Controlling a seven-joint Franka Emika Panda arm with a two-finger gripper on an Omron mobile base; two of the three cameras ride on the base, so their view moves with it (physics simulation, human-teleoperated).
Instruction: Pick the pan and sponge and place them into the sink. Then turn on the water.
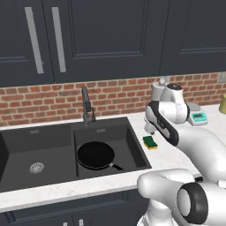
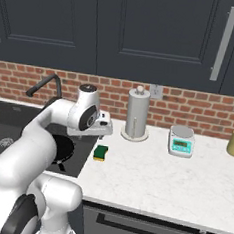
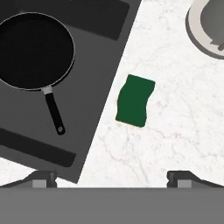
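1. The frying pan (image 3: 36,51) is shown already lying in the sink's (image 1: 137,152) smaller basin.
2. The sponge (image 3: 135,100) lies on the counter just beside the sink.
3. The gripper (image 3: 112,177), jaws spread and empty, is best centred over the sponge and lowered across its narrow width.

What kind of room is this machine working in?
It looks like a kitchen: a dark double sink with a faucet, a frying pan in one basin, and a sponge on the marble counter.
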